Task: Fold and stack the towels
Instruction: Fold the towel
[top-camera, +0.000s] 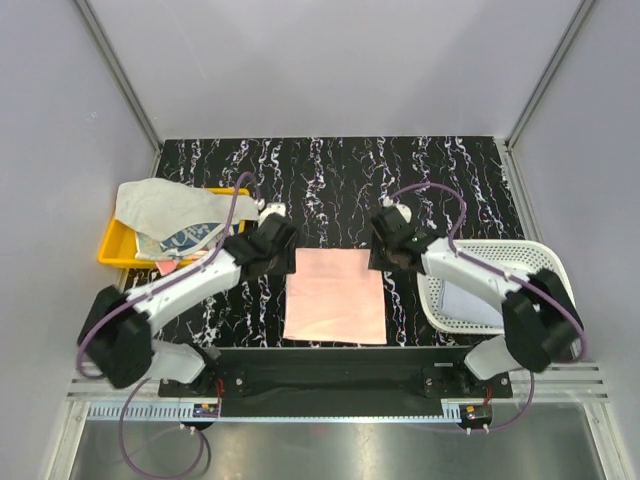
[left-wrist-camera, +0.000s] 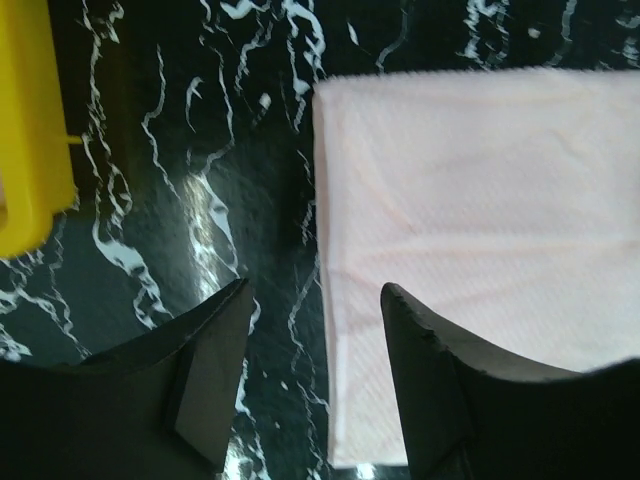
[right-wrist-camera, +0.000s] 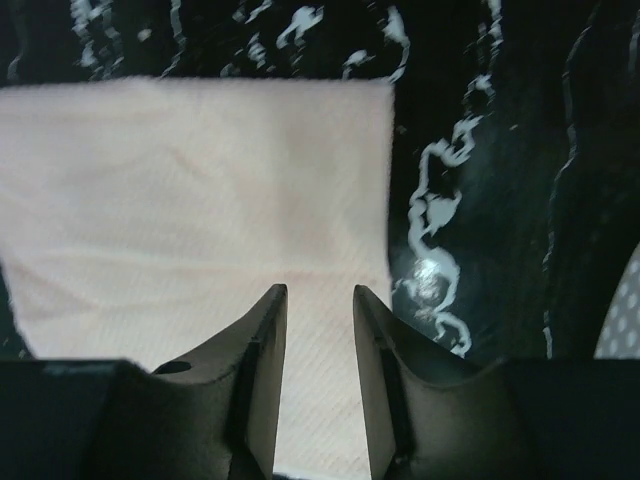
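Spreading left fingers (left-wrist-camera: 205, 375) wide, straddling the left edge of the pink towel (top-camera: 335, 295). Holding right fingers (right-wrist-camera: 255, 390) narrowly apart over its right side, clamping nothing. Seeing it lying flat on the tabletop (top-camera: 330, 180) between both arms. Judging it soft, light, limp, probably needing pinching at corners. Spotting printed towels (top-camera: 165, 210) heaped in the yellow tray (top-camera: 112, 248); making out no readable lettering.

A flat pink towel (top-camera: 335, 295) lies on the table (top-camera: 340, 180), with the left gripper (top-camera: 283, 250) by its far left corner and the right gripper (top-camera: 385, 252) by its far right corner.
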